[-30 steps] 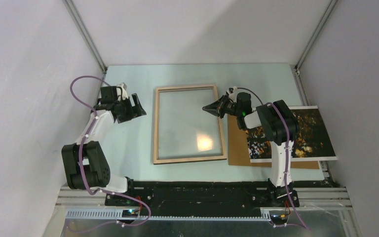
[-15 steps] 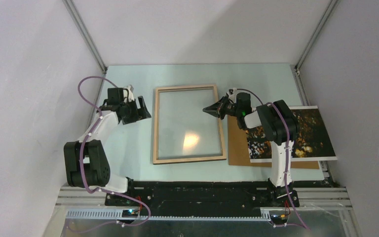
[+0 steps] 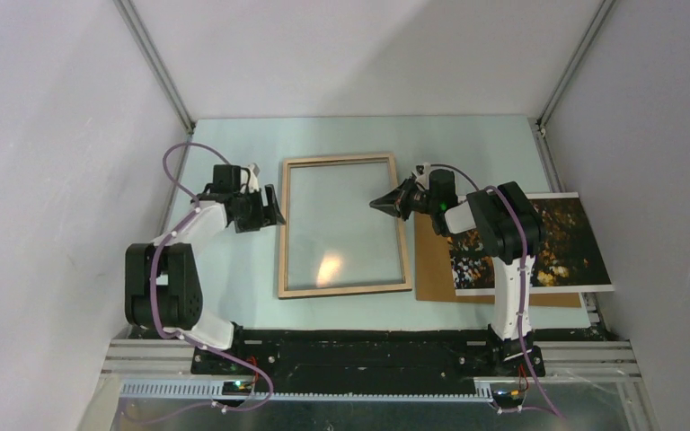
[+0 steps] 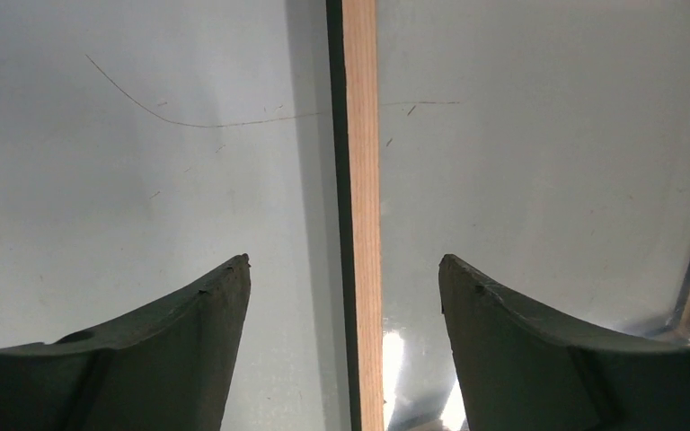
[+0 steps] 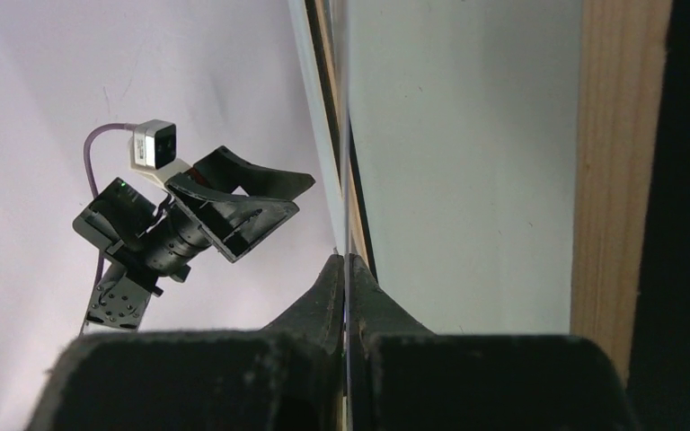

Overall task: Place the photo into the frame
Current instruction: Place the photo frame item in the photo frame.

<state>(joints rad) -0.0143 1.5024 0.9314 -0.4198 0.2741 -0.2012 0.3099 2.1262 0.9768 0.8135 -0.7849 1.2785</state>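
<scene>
Frame lies flat at the centre of the worktop, light wood side up, with the pane held over it.

Left hand is at the frame's 9 o'clock rail. Its fingers are apart. The left wrist view shows the rail running between the two fingers, neither touching it.

Right hand reaches in from 3 o'clock, its tip over the frame just inside the right rail. Its fingers are pressed together. The pane is pinched between them.

Photo lies picture side up at 3 o'clock of the frame, near the worktop edge. It partly overlaps a brown board and is partly hidden by the right arm. Neither hand touches it.
</scene>
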